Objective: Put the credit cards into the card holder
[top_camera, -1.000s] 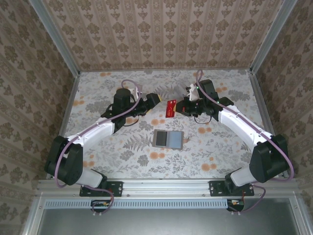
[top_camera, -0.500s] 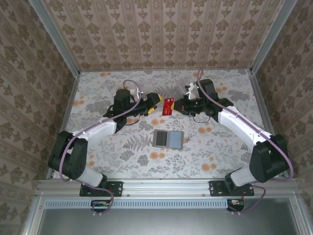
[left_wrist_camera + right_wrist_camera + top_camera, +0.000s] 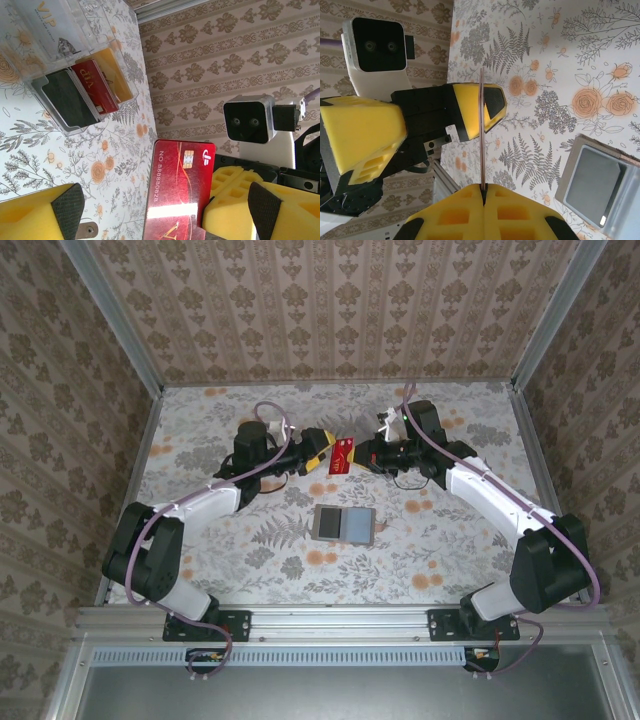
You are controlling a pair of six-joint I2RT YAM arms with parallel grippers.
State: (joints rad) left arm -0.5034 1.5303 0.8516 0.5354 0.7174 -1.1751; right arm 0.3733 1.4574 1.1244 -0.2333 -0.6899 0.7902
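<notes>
Turned a little since a second ago, the left tool (image 3: 320, 452) now stands with its jaws wide on either side of the red card (image 3: 345, 455), which the right tool (image 3: 362, 455) pinches tightly. Nearer, the card holder (image 3: 344, 524) lies open on the worktop (image 3: 450, 550).

glossy red plastic card (image 3: 177, 190), yellow foam fingers (image 3: 30, 216), clear plastic box (image 3: 95, 12).
</notes>
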